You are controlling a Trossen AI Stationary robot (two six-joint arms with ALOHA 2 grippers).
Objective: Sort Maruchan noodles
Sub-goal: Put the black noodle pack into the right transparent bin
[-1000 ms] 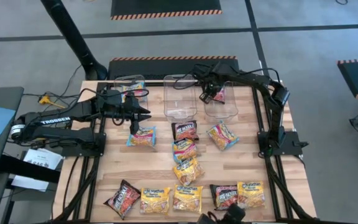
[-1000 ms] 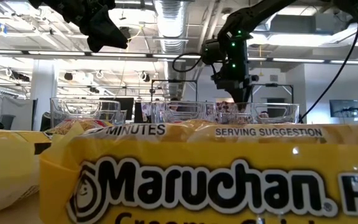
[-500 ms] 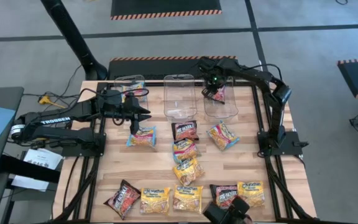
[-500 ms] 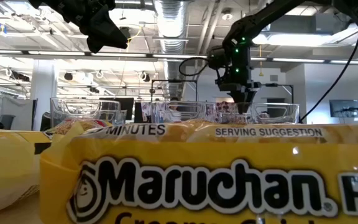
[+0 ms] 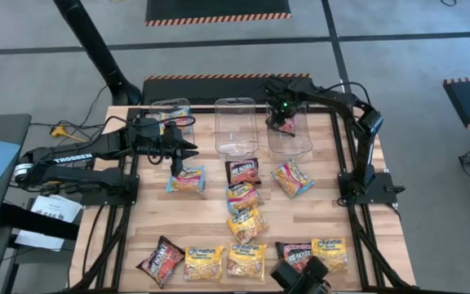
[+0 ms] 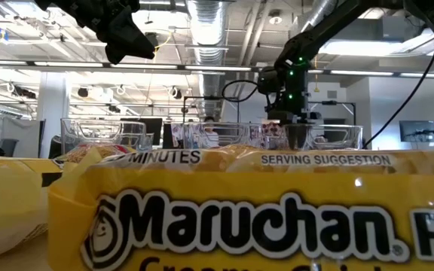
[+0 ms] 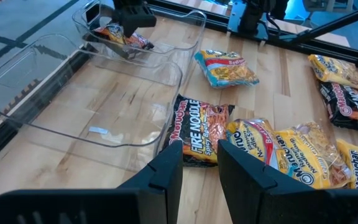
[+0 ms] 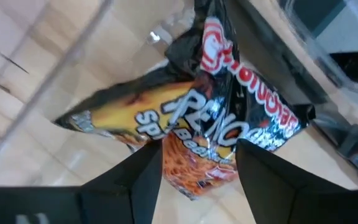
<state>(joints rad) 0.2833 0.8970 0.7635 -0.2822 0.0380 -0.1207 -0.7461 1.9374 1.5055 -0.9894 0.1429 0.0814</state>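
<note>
A black-red noodle packet [image 8: 210, 130] lies tilted in the right clear bin [image 5: 300, 143] at the table's far edge. My right gripper [image 8: 199, 148] hangs open just above it, pointing down, with one finger on either side and touching nothing that I can see; it is also in the high view [image 5: 281, 117]. My left gripper [image 7: 201, 149] hovers open and empty above the table's left half, over a blue-pink packet [image 5: 186, 181]. More packets lie flat on the wood: a black-red one [image 5: 243, 170], a blue-pink one [image 5: 292, 178] and a yellow one [image 5: 247, 222].
The middle clear bin [image 5: 237, 131] stands beside the right one, and the left bin [image 5: 163, 109] holds a coloured packet [image 5: 178, 114]. A row of several packets [image 5: 246, 261] lies along the near edge; one of them fills the low view [image 6: 262, 218].
My right gripper has gone a little toward the table's right edge and sunk into the right bin. Its fingers have spread apart above the black-red packet, which already lay in the bin. My left arm has kept still.
</note>
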